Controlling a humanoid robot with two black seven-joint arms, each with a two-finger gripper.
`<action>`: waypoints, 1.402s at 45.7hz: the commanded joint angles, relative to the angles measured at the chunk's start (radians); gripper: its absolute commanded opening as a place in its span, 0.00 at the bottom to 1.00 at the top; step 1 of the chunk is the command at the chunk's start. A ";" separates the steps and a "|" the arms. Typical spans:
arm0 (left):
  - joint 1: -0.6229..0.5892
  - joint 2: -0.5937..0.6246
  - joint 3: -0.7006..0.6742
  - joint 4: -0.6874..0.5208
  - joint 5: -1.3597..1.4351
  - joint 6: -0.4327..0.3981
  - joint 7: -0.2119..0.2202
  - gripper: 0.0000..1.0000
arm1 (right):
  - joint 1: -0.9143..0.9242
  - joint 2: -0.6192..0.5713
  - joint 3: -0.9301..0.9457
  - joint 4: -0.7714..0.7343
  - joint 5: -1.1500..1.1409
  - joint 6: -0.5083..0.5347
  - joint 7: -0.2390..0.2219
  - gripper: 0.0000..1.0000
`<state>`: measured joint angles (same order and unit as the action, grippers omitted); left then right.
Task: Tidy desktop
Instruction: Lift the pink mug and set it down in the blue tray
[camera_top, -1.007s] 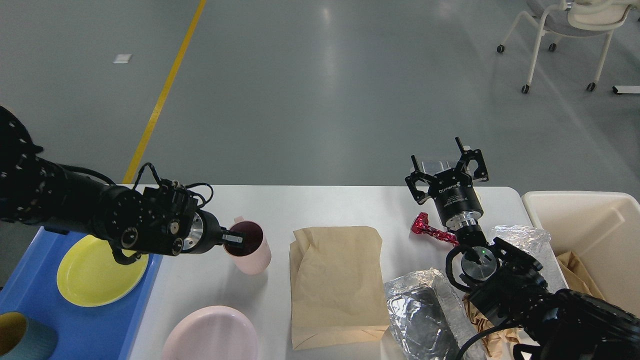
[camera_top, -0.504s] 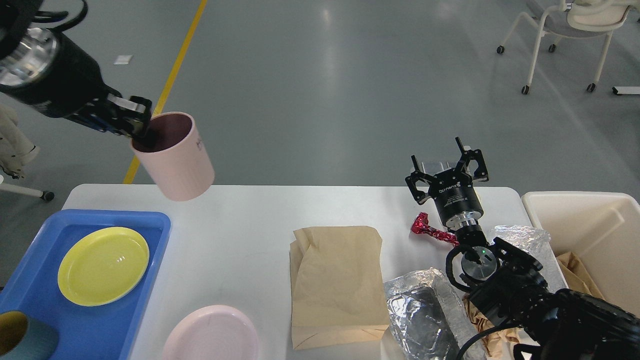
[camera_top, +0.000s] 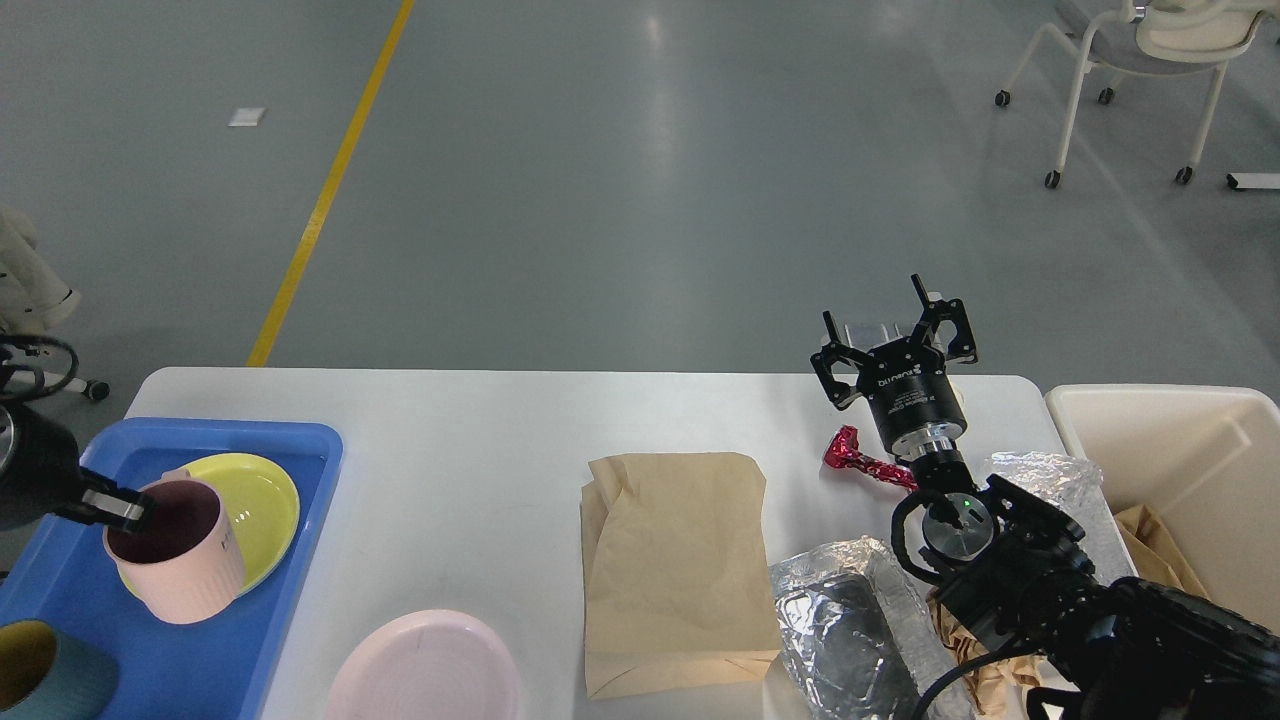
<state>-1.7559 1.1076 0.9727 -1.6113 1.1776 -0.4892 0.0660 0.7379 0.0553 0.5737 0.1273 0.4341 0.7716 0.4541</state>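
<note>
- The desktop (camera_top: 470, 460), white and wide, fills the lower view; every place below is given relative to it.
- At its left end sits the blue tray (camera_top: 300, 440), where the left gripper (camera_top: 125, 510) pinches the pink mug (camera_top: 180, 550) by its rim, over the yellow plate (camera_top: 265, 495).
- The mug is upright and goes down toward the front of the tray from here.
- At its far right edge the right gripper (camera_top: 893, 345) is spread, empty, nearer the red wrapper (camera_top: 860, 458).
</note>
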 joint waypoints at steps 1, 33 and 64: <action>0.091 0.008 -0.002 -0.001 0.092 0.052 -0.002 0.00 | 0.000 0.000 0.000 0.002 0.000 0.000 0.000 1.00; 0.302 -0.028 0.000 0.073 0.200 0.228 0.008 0.03 | 0.000 0.000 0.000 0.002 0.000 0.002 0.000 1.00; 0.260 0.014 -0.103 0.059 0.159 0.201 -0.048 0.60 | 0.000 0.000 0.000 0.002 0.000 0.002 0.000 1.00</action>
<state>-1.4532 1.0934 0.9388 -1.5473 1.3594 -0.2428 0.0459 0.7379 0.0552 0.5737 0.1286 0.4341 0.7725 0.4541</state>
